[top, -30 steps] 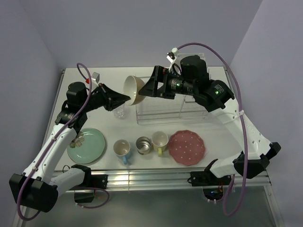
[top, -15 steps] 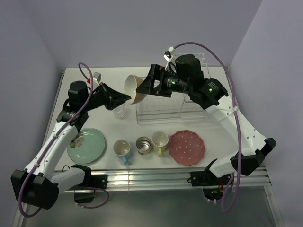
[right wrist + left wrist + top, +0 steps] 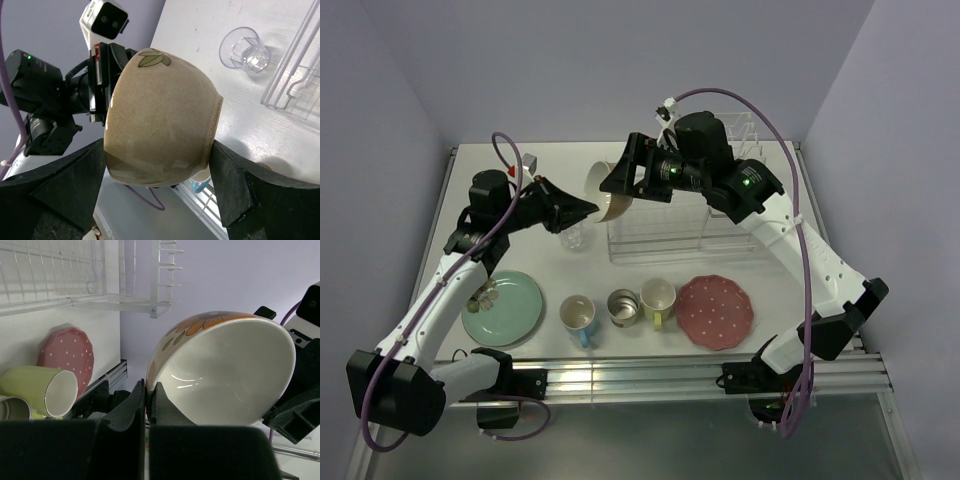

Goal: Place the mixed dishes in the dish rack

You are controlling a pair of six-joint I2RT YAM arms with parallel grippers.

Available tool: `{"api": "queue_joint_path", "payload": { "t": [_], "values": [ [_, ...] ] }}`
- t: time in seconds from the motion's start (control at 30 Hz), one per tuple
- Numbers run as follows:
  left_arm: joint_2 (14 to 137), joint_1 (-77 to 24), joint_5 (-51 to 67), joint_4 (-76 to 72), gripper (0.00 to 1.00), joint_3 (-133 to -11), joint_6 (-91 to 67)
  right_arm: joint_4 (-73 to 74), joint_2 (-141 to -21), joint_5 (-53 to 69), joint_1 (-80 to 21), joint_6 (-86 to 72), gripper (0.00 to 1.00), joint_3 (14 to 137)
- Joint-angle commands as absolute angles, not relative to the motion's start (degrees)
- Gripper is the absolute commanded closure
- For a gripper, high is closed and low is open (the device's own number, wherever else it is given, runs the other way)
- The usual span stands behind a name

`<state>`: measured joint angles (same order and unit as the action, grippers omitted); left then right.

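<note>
Bowl (image 3: 601, 194) up in the air just left of the rack (image 3: 660, 238), between both arms. From the left wrist: left gripper (image 3: 148, 392) pinched tight on its rim. From the right wrist: right gripper (image 3: 160, 150) spread wide, one jaw on each side of its outer wall; cannot tell whether gripping.

Soft, even light — bright, with no hard shadows.
From above, the table (image 3: 620, 275) is lit flat, with only faint shadows lying on it. In the left wrist view a curved glint lies inside the cream bowl (image 3: 225, 370), the dish rack (image 3: 60, 270) washes out pale, and the left gripper (image 3: 148, 392) — near the lens — is black and soft-edged.
</note>
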<state>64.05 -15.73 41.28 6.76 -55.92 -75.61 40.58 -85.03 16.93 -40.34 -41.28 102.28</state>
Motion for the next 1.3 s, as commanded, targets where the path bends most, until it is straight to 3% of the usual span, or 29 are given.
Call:
{"api": "queue_joint_path", "payload": {
  "t": [0.0, 0.07, 0.27, 0.37, 0.4, 0.43, 0.47, 0.73, 1.0, 1.03, 1.07, 1.27],
  "values": [
    [63.54, -15.91, 43.77, 1.67, 1.00, -58.10, -74.71, 39.02, -85.61, 15.38, -40.87, -40.96, 0.14, 105.56],
    [63.89, -15.91, 43.86, 0.97, 1.00, -57.75, -74.97, 38.67, -85.69, 15.47, -40.87, -41.04, 0.17, 105.29],
    [65.56, -15.91, 44.03, 1.14, 1.00, -58.18, -74.09, 37.97, -85.60, 14.94, -40.96, -41.13, 0.45, 103.89],
    [66.97, -15.91, 44.30, 0.53, 1.00, -58.62, -73.92, 38.58, -86.22, 14.07, -40.87, -40.61, 0.71, 104.41],
    [67.41, -15.91, 44.47, 0.61, 1.00, -58.80, -74.18, 38.93, -86.39, 13.80, -40.96, -40.08, 0.89, 105.02],
    [68.28, -15.91, 44.56, 0.53, 1.00, -58.97, -74.27, 39.28, -86.92, 13.45, -40.87, -39.99, 0.98, 105.29],
    [68.64, -15.91, 44.65, -1.39, 1.00, -59.15, -74.35, 39.90, -87.10, 12.84, -40.87, -39.56, 1.00, 105.64],
    [73.65, -15.91, 46.40, -5.18, 0.99, -61.61, -75.58, 41.39, -88.42, 9.67, -40.78, -36.92, 1.00, 107.05],
    [77.69, -15.91, 47.90, -9.76, 0.66, -62.92, -77.96, 43.15, -90.53, 6.86, -39.90, -35.77, 1.00, 108.81],
    [78.13, -15.91, 47.99, -9.49, 0.54, -63.19, -77.87, 43.33, -90.96, 6.33, -39.73, -35.68, 1.00, 108.90],
    [78.31, -15.91, 47.99, -9.41, 0.48, -63.37, -77.78, 43.85, -91.14, 6.24, -39.29, -35.60, 1.00, 109.07],
    [80.15, -15.91, 48.25, -10.19, 0.30, -63.98, -77.87, 44.29, -91.84, 4.84, -38.32, -35.16, 1.00, 108.46]
  ]
}}
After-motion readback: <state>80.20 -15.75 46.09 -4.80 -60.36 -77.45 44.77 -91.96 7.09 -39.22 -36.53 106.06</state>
